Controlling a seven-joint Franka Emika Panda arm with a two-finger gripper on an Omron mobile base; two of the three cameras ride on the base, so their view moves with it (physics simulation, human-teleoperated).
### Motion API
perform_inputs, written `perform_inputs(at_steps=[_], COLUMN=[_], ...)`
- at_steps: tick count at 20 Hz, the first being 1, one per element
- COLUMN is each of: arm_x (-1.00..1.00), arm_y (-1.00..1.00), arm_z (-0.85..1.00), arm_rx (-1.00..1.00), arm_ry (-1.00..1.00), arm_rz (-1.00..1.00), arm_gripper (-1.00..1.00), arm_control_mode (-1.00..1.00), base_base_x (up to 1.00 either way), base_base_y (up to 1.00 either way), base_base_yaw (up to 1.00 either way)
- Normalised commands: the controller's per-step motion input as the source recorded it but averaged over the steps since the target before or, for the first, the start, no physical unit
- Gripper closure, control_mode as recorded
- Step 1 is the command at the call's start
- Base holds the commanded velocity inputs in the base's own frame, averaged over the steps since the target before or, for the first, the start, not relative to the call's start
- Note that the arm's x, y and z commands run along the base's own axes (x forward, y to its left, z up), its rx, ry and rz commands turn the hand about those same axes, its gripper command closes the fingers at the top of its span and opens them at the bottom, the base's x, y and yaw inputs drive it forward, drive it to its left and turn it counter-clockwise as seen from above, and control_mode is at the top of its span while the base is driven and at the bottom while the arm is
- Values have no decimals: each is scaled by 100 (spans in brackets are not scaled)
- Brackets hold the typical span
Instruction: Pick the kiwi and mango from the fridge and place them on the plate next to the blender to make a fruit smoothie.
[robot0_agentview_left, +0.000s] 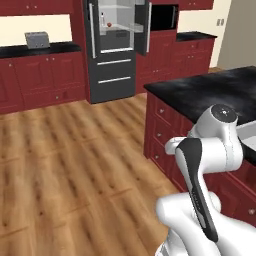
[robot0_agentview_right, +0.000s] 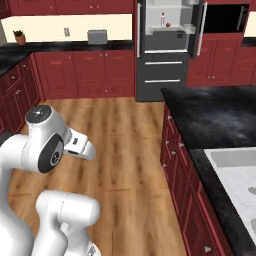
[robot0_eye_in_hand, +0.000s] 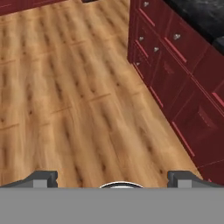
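Left base view places the fridge (robot0_agentview_left: 116, 47) at the upper centre of the frame, well apart from the robot across a wooden floor (robot0_agentview_left: 65, 165). Its upper door stands open, exposing the pale interior, presumably so the fruit can be reached. A small red-orange item, probably the mango (robot0_agentview_right: 168, 24), sits on an upper shelf at the top of the right base view; a red-capped bottle (robot0_agentview_right: 162, 19) stands just beside it. The kiwi is too small to identify at this range.

Hand view shows the gripper (robot0_eye_in_hand: 112, 178) at the bottom edge, its two fingertips (robot0_eye_in_hand: 43, 177) set wide apart with nothing between them. It points down at bare floor beside the red island cabinets (robot0_eye_in_hand: 175, 65). The arm appears folded for travel. Judgement: the base must close on the fridge before any reach is possible.
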Motion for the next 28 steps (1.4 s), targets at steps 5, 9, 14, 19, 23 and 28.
perform_inputs(at_steps=[5, 9, 14, 19, 23, 28], arm_x=[0, 0, 0, 0, 0, 0], arm_y=[0, 0, 0, 0, 0, 0], arm_z=[0, 0, 0, 0, 0, 0], arm_rx=[0, 0, 0, 0, 0, 0], arm_ry=[0, 0, 0, 0, 0, 0], arm_rz=[0, 0, 0, 0, 0, 0], arm_gripper=[-100, -100, -100, -100, -100, -100], arm_control_mode=[100, 100, 100, 100, 100, 100], base_base_x=[100, 100, 100, 100, 100, 100], base_base_y=[0, 0, 0, 0, 0, 0], base_base_yaw=[0, -3, -15, -19, -15, -16])
